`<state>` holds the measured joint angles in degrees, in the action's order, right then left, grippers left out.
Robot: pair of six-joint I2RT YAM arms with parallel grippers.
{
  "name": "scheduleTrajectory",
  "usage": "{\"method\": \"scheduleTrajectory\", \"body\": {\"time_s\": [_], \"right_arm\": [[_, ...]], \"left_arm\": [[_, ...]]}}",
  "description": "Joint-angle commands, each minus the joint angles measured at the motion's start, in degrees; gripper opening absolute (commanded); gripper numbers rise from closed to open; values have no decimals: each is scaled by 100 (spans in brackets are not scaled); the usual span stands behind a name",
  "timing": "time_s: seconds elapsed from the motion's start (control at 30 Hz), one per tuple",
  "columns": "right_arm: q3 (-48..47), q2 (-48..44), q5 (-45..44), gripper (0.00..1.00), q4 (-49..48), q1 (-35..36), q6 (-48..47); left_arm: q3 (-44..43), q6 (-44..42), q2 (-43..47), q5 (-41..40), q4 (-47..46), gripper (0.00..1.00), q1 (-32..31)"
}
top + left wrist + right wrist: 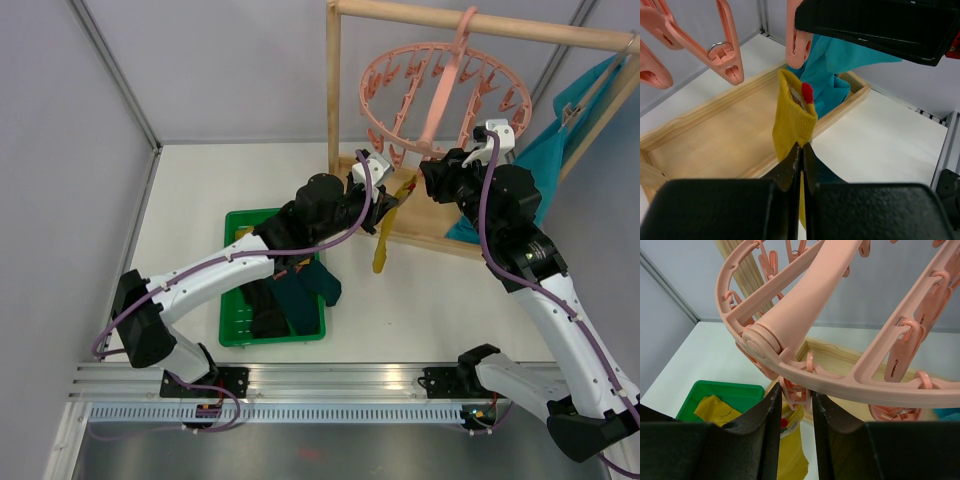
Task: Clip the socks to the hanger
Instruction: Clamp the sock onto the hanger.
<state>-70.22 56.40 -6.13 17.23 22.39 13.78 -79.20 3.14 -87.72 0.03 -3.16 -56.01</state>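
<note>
The left gripper [801, 150] is clamped on the yellow sock [792, 120], whose cuff sits just at 6 o'clock of the clip peg [797, 45] that the right gripper [796, 396] pinches on the hanger [790, 315]. If the limp cuff folds aside, the peg may close on nothing

Top cam looks down from behind the arms [215, 268]. Both wrist cams sit close-up, sharing the yellow sock [792, 122] and hanger [790, 315].

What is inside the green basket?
In the green basket lie a black sock, a dark teal sock and a yellow sock. The left arm covers its middle.
</note>
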Motion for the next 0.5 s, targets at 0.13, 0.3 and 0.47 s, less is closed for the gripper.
{"method": "scheduleTrajectory", "body": {"time_s": [0.13,0.3,0.47], "right_arm": [[-212,20,-20,0,-141,20,72],[-212,29,-11,0,-150,20,81],[-203,29,-2,0,-159,20,90]], "left_arm": [[-272,-15,-34,-30,-326,2,-33],[-342,-41,-43,-30,-335,2,-33],[-394,-41,-69,-30,-352,2,-33]]}}
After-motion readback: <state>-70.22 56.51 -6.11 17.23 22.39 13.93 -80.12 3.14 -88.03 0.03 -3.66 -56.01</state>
